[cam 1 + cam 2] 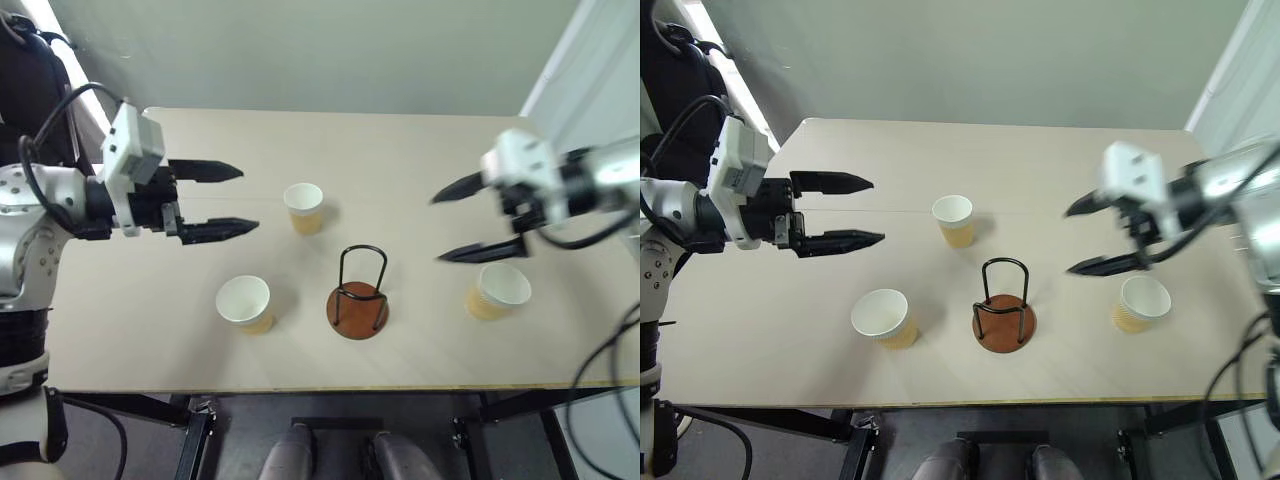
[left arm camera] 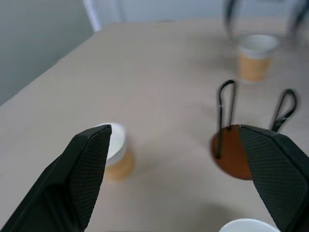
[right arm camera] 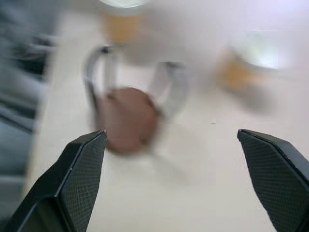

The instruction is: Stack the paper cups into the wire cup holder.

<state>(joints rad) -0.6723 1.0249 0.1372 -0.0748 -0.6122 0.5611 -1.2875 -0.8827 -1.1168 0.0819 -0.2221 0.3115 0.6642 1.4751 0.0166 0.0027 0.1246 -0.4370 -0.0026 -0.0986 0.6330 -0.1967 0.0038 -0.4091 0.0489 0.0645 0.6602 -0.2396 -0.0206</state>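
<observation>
Showing three paper cups standing upright and apart on the table point(image 1: 420, 150), none yet in the wire cup holder point(image 1: 359, 297). Nearest the front edge, just left of the holder: first cup point(image 1: 245, 304). Right of the holder, at about the same depth: second cup point(image 1: 497, 290), with the right gripper point(image 1: 473, 218) poised just above and behind it, fingers spread wide, empty. Behind the holder, slightly left: third cup point(image 1: 304, 208). Farther left of that cup: left gripper point(image 1: 236, 200), fingers likewise parted, holding nothing.

Likely light, thin-walled and easily crushed or tipped; ribbed sleeve probably offering fair friction. Best taken across the ribbed body below the rolled rim, gently, or by pinching one wall over the rim. Holder itself seemingly light enough to slide if knocked; upright wire loops demanding a straight descent from above.

Nothing else on the table between cups and holder; only the loops and neighbouring cups to avoid.
</observation>
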